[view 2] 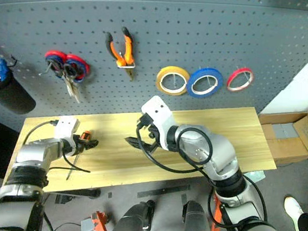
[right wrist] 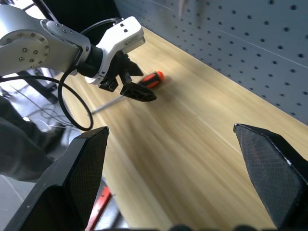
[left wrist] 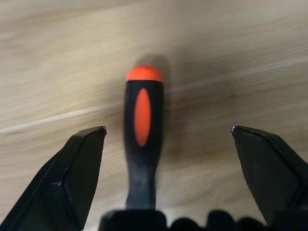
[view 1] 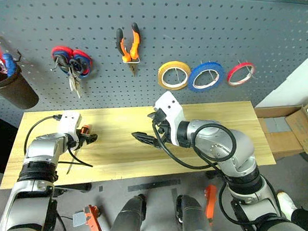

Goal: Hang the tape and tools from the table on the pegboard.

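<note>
One screwdriver [left wrist: 143,139] lies on the table [view 1: 206,124] near its left end, and we see our left gripper [left wrist: 168,134] low over it, fingers spread to either side of the handle without touching. Our right gripper [view 1: 143,138] hovers mid-table, fingers wide apart and empty. Pliers [view 1: 129,47] and blue tape [view 1: 206,76] hang on the pegboard [view 1: 202,29].

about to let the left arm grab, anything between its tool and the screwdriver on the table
Nothing visible. The left tool is open with the screwdriver handle lying between its fingers on the bare table. The right tool hangs open apart from it, over the middle of the table.
</note>
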Controlling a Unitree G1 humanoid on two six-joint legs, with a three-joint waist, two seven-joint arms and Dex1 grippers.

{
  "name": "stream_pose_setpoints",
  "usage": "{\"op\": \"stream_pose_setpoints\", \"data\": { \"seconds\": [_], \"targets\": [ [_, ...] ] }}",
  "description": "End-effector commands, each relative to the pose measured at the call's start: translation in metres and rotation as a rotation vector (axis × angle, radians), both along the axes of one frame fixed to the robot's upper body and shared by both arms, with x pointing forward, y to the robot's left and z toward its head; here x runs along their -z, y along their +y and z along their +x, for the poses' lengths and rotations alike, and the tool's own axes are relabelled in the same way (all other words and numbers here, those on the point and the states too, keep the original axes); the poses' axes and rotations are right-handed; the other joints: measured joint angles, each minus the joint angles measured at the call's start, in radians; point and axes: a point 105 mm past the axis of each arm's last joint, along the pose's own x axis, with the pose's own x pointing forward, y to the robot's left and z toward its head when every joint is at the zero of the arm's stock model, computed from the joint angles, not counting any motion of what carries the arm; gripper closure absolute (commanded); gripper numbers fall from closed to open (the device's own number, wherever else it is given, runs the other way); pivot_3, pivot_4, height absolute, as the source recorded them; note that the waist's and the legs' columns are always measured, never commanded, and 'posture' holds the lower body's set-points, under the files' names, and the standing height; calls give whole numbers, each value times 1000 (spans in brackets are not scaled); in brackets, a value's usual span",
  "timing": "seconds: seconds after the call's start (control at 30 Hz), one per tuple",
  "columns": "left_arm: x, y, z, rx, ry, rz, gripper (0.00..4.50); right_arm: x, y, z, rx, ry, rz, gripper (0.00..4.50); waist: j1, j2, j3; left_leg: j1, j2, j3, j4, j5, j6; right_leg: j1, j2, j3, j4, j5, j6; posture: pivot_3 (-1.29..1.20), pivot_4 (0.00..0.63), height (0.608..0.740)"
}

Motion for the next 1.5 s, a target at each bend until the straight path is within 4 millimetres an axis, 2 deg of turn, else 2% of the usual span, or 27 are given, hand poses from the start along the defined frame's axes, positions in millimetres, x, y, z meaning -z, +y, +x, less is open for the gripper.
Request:
{"op": "stream_pose_setpoints", "data": {
  "seconds": [0.03, 0.2, 0.23, 0.27, 0.47, 0.63, 0.77, 0.9, 1.13, 1.23, 1.33, 1.5],
  "targets": [
    [3, 6, 0, -27, 8, 8, 1254, -17, 10, -7, -59, -106, 12, 0, -8, 0, 0, 0, 0, 0, 0, 0, 0, 0, 0, 0, 0, 0, 0, -139, 362, 740],
    [8, 8, -4, -40, 30, 6, 3071, -20, 13, -8, -77, -161, -5, 0, -11, 0, 0, 0, 0, 1, 0, 0, 0, -1, 0, 0, 0, 0, 0, -143, 357, 740],
    [9, 10, -5, -46, 32, 6, 3391, -20, 14, -8, -78, -163, -4, 0, -10, 0, 0, 0, 0, 1, 0, 0, 0, -2, 0, 0, 0, 0, 0, -143, 357, 740],
    [9, 11, -6, -50, 34, 5, 3501, -20, 14, -8, -78, -165, -3, 0, -10, 0, 0, 0, 0, 1, 0, 0, 0, -1, 0, 0, 0, 0, 0, -143, 357, 740],
    [7, 20, -12, -84, 12, 23, 3502, -23, 14, -11, -126, -240, 36, 0, -13, 0, 0, 0, 0, 2, 0, 0, 0, -2, 0, 0, 0, 0, 0, -140, 347, 740],
    [-16, 29, -16, -154, -127, 47, 3502, -27, 12, -26, -256, -222, 68, 0, -14, -1, 0, 0, 1, 3, 0, -1, -1, -3, 0, 0, 0, 0, 0, -135, 334, 740],
    [-33, 33, -30, -223, -229, 83, 3502, -32, 9, -27, -294, -233, 78, 0, -9, -1, 0, -1, 1, 1, 0, -1, -1, -3, -1, 1, 0, 0, 0, -125, 319, 740],
    [-63, 37, -50, -298, -388, 136, 3502, -40, 6, -23, -304, -254, 83, 0, -7, -2, -1, -1, 1, 1, 0, 1, -3, -3, -1, 1, -1, 0, 0, -103, 301, 740],
    [-120, 47, -111, -462, -717, 328, 3502, -53, -2, -21, -363, -303, 105, 0, 2, -4, -2, -1, 1, 1, 0, 0, -6, -3, -1, 0, -2, 0, 0, -30, 266, 740],
    [-134, 44, -132, -503, -792, 394, 3502, -57, -5, -19, -384, -318, 106, 0, 17, -5, -3, -1, 1, 2, 0, 0, -6, -3, -1, 0, -2, 0, 0, -3, 252, 740],
    [-150, 44, -142, -522, -852, 457, 3502, -61, -7, -16, -406, -333, 107, 0, 40, -6, -5, -1, 1, 1, 0, 0, -6, -3, -1, -1, -1, 0, 0, 27, 235, 740],
    [-206, 49, -146, -538, -1030, 522, 3502, -73, -7, -19, -466, -319, 143, 0, 70, -11, -9, -1, 1, 0, 1, 1, -7, -2, 0, -3, -1, 0, 0, 77, 206, 740]
  ]
}}
